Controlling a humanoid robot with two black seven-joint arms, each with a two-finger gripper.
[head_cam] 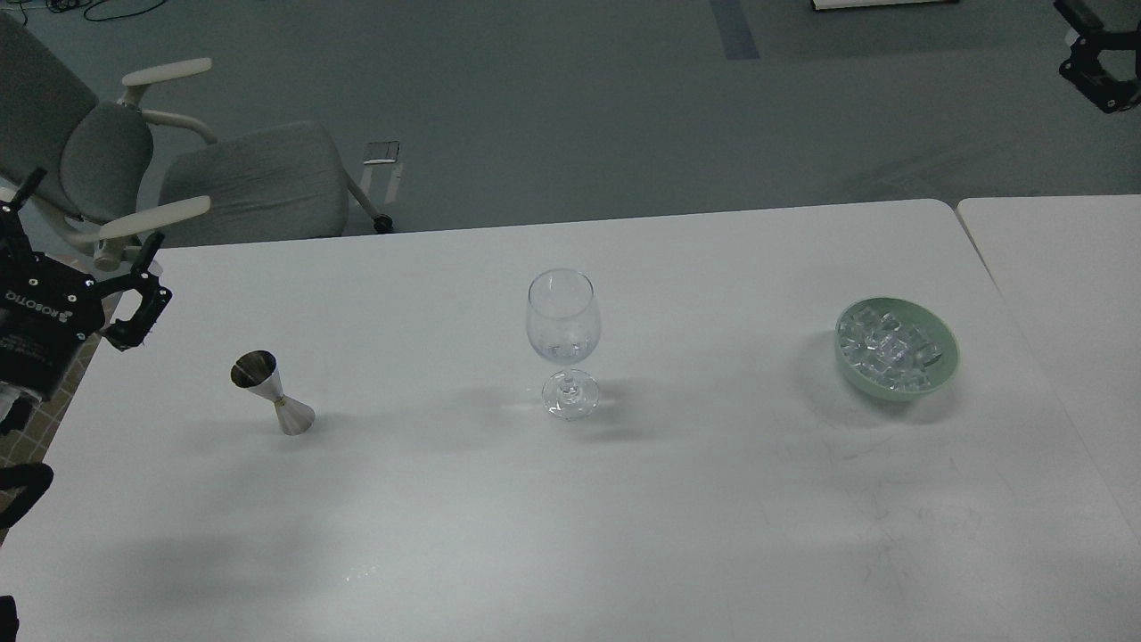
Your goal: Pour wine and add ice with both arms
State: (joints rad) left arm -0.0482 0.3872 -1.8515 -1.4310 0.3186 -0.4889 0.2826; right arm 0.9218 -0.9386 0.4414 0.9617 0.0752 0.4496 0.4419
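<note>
A clear wine glass (pixel 563 339) stands upright at the table's middle. Its bowl is empty. A steel jigger (pixel 272 392) stands to the left. The ice (pixel 890 349), several clear cubes, is heaped in a pale green bowl (pixel 947 361) at the right. My left gripper (pixel 96 209) is open and empty, raised at the table's left edge, up and left of the jigger. My right gripper (pixel 1066 37) is open and empty at the top right corner, far beyond the bowl, partly cut off by the frame.
The white table (pixel 570 517) has a second white table (pixel 1061 267) abutting on the right. A grey office chair (pixel 241 183) stands behind the far left corner, close to my left gripper. A tan checked seat (pixel 18 419) is at the left edge.
</note>
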